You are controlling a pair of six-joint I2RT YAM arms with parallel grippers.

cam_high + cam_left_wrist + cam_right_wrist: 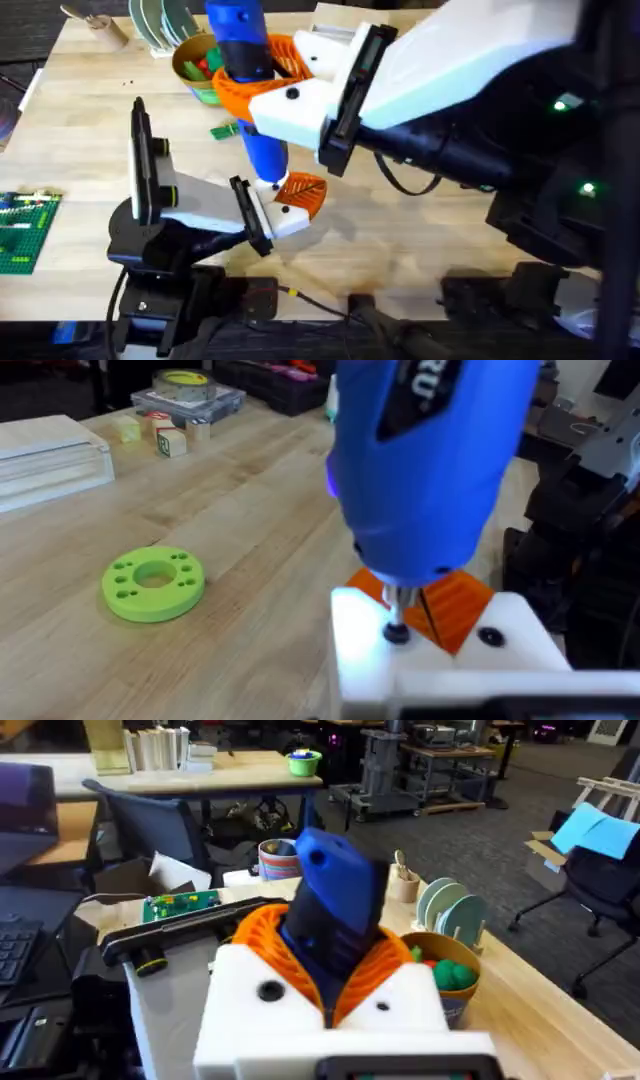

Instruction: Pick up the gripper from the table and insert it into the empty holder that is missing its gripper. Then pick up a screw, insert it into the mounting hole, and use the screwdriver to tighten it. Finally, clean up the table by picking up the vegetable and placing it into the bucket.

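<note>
The right gripper (pixel 262 92) is clenched on the screwdriver (pixel 250 75), its orange ribbed pads (pixel 262 935) pressed against both sides of the thick blue handle. The tool stands nearly upright, and its thin metal tip (pixel 397 622) comes down onto the white holder (pixel 385 650) directly below this gripper, where a small dark screw head seems to sit under the tip, though the close view is too soft to be sure. The orange gripper (pixel 455 605) piece lies just behind the tip, seated on that holder. The holder is at the left gripper (pixel 290 205); I cannot tell whether its fingers are parted or closed. Beyond the right gripper sits the bucket (pixel 197 62), and beside the blue handle lies the vegetable (pixel 224 130). A lime-green disc (pixel 153 582) rests on the table (pixel 250 510), well apart from the left gripper.
</note>
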